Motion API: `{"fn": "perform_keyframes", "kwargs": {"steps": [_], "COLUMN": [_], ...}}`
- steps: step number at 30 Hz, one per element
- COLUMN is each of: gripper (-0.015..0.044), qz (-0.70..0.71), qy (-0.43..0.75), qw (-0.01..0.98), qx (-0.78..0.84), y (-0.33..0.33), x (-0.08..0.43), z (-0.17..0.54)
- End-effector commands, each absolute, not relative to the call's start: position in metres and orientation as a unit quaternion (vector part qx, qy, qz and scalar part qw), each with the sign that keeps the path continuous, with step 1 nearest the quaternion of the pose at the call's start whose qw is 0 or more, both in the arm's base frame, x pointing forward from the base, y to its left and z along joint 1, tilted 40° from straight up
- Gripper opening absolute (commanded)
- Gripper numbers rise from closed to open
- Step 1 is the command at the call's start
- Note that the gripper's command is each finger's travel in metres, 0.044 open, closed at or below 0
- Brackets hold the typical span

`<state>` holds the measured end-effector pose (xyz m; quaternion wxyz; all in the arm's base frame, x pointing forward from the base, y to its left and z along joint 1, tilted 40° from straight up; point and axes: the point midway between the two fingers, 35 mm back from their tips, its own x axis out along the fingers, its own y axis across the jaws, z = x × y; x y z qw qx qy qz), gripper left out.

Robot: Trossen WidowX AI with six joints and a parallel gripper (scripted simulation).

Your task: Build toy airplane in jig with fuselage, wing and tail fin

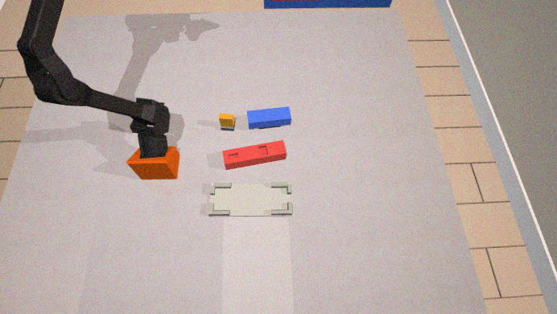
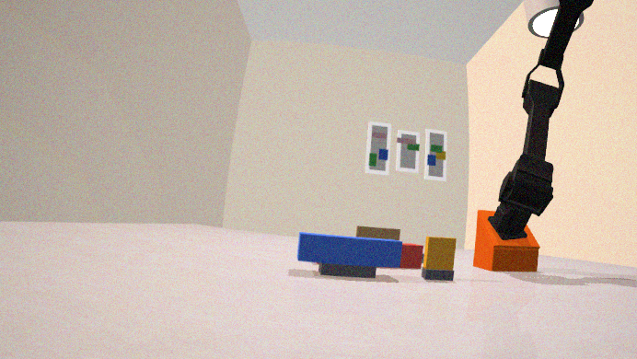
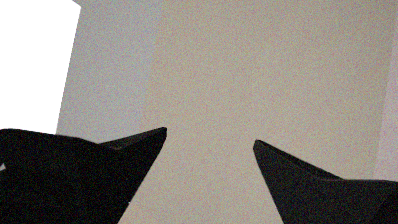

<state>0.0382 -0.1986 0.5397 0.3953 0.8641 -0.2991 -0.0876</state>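
Observation:
The red fuselage (image 1: 249,156) (image 2: 411,256) lies slightly askew on the table beside the cradle, outside it, with two sockets showing on its top. The pale cradle (image 1: 249,201), a plate with raised corner brackets, holds nothing. The blue wing (image 1: 269,117) (image 2: 350,249) rests on its dark tab beyond the fuselage in the top view. The yellow tail fin (image 1: 226,120) (image 2: 440,253) stands upright on its dark tab beside the wing. My gripper (image 3: 209,138) is open and empty, with only wall behind its fingers in the wrist view. It is outside the top and exterior views.
An orange block (image 1: 158,171) (image 2: 515,259) sits under the lower end of my black arm, left of the parts in the top view. A blue object (image 1: 322,4) is cut off at that view's top edge. A brown block (image 2: 378,232) shows behind the wing in the exterior view.

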Motion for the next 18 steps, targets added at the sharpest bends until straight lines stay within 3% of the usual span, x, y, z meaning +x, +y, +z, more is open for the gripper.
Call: {"fn": "perform_keyframes", "kwargs": {"steps": [1,4,10,18], "gripper": [0.0426,0.0440,0.0440,0.0440], "qz": [-0.088,-0.075,-0.090,-0.126], "qy": [-0.299,-0.300,-0.318,-0.282], "qw": [0.395,0.448,0.668,0.815], "qx": [0.864,0.839,0.667,0.490], "y": [-0.199,-0.191,-0.118,-0.058], "x": [0.038,0.042,0.080,0.143], "z": [0.540,0.548,0.581,0.577]}}
